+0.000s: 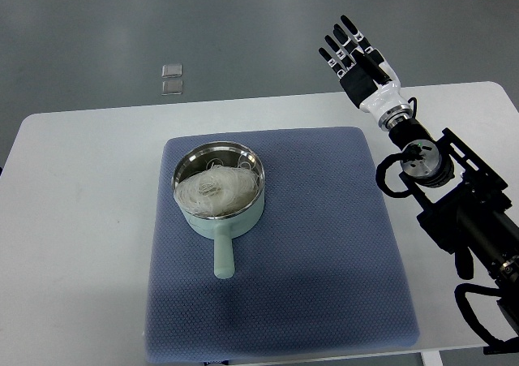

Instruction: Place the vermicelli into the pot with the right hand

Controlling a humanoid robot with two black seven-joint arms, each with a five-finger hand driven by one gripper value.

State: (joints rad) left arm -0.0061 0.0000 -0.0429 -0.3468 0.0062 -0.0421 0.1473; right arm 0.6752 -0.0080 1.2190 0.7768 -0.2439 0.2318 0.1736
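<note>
Looking down, we saw the vermicelli (pixel 215 187), a light, brittle nest best cupped from its sides, lying in the pot (pixel 219 189); the right hand (pixel 357 58) hovered far right, fingers spread, empty.

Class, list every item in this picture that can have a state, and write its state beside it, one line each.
vermicelli: a white bundle lying inside the pot.
pot: upright on the mat, no lid, handle pointing toward the near edge.
right hand: open, fingers straight, holding nothing, raised past the table's far edge.
blue mat: flat on the table.
left hand: not in view.
</note>
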